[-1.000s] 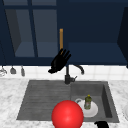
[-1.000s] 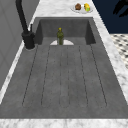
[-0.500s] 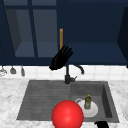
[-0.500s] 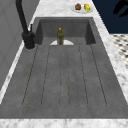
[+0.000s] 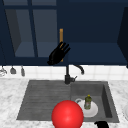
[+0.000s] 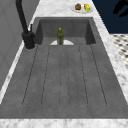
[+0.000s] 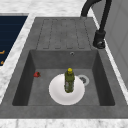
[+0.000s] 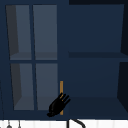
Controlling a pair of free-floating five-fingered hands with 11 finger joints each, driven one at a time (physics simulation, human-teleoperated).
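My left hand (image 5: 58, 54) floats in front of the dark blue wall cabinet (image 5: 95, 30), well above the black faucet (image 5: 67, 75). Its fingers are straight and spread, with their tips around the middle of the brass door handle (image 5: 61, 37). In the upper view the left hand (image 8: 58, 105) overlaps the bottom of that handle (image 8: 61, 86). My right hand (image 5: 101, 124) peeks in at the bottom edge, in front of the sink's near right corner. A green bottle (image 5: 87, 101) stands upright on a white plate (image 5: 93, 111) in the basin.
A big red ball (image 5: 67, 115) sits over the sink's front edge. A small red object (image 7: 37, 74) lies in the basin beside the plate (image 7: 56, 93). The ribbed drainboard (image 6: 65, 75) lies left of the basin. A plate of fruit (image 6: 81, 7) stands on the counter.
My left hand has risen from just above the faucet and shifted slightly left, bringing its fingertips up to the cabinet handle. The bottle, plate and right hand have not moved.
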